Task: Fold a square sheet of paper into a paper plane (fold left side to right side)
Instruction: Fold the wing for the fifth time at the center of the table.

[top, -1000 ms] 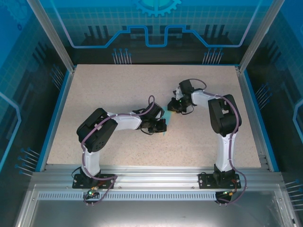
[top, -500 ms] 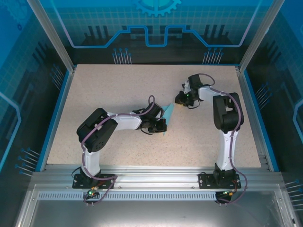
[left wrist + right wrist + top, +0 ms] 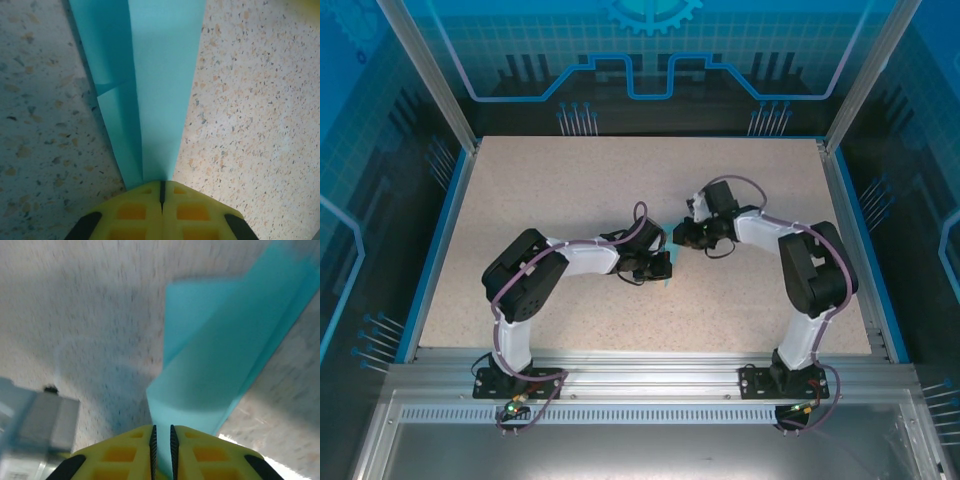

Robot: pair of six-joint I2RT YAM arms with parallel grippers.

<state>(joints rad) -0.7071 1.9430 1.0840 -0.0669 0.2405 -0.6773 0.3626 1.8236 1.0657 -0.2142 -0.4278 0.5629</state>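
A speckled beige tabletop point(image 3: 550, 190) with a blue rim sits inside a booth of translucent blue panels point(image 3: 650, 60) printed with lighter line graphics. A bare aluminium rail point(image 3: 640, 370) runs along the near edge, where the arm bases are bolted.

Near the middle of the table the slim, creased light-blue paper plane point(image 3: 165, 75) lies between the two arms. From above, a sliver of it point(image 3: 666, 283) shows just past the left gripper point(image 3: 660, 265).

The left gripper point(image 3: 161, 197) has its yellow fingertips pressed together on the narrow end of the paper plane, which widens away from it across the table.

The right gripper point(image 3: 682, 237) is at the opposite end. In the blurred right wrist view its fingertips point(image 3: 161, 440) stand a thin slit apart, with the paper plane point(image 3: 215, 365) running into that slit.
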